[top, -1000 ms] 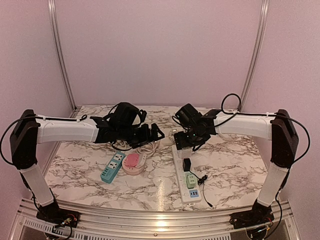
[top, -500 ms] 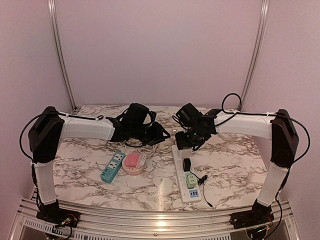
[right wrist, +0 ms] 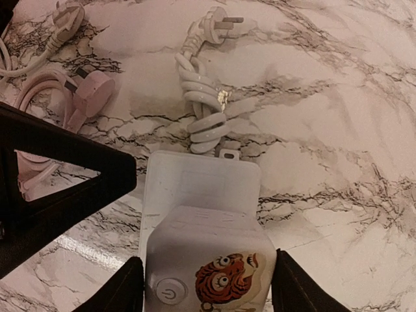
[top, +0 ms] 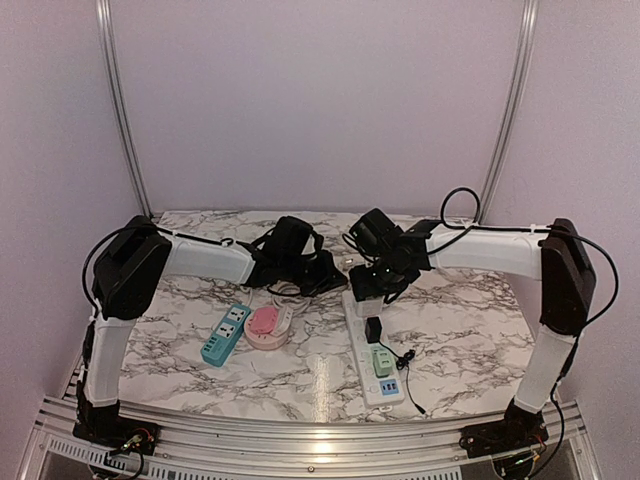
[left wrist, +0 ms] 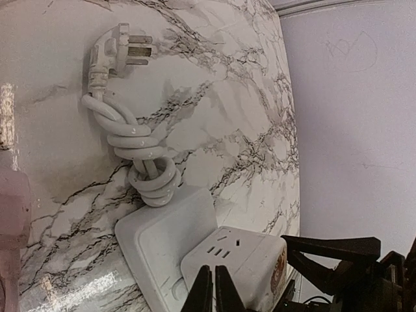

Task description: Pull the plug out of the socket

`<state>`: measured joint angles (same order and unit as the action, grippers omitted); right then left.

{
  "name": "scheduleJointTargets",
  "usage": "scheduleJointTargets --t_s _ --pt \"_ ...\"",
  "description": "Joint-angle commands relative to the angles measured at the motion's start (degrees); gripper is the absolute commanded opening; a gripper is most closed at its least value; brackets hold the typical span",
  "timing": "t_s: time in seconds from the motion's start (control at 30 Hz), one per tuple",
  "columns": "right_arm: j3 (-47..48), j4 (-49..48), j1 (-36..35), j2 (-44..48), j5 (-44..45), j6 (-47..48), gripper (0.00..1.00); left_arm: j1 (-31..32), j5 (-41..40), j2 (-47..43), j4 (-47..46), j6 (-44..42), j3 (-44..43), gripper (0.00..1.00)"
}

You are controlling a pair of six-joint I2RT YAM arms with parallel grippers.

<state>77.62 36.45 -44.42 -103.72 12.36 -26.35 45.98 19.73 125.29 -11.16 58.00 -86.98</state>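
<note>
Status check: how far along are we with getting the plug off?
Done: nothing is off; the cube sits plugged on the strip. In hand: the right gripper clamps the cube's sides; the left gripper is shut, tips at the cube's base, contact unclear. Left: pull the cube free.

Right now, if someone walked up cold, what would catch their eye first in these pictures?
The white cube adapter with a tiger sticker, sitting on the white power strip mid-table, with the right gripper straddling it. The left gripper, shut, points at it from close by. Left of them lie a teal strip and a pink round strip.
</note>
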Motion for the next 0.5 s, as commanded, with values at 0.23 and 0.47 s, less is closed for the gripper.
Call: scheduleJointTargets --t_s 0.23,0.47 --pt "-0.45 0.86 -1.54 -1.66 -0.81 -0.74 0.67 1.16 0.39 4.61 3.46 0.17 -3.98 0.0" --pt "-0.24 0.58 -1.62 -2.17 -1.11 -0.56 0.67 2.04 0.26 6.07 5.54 0.15 -4.62 0.0"
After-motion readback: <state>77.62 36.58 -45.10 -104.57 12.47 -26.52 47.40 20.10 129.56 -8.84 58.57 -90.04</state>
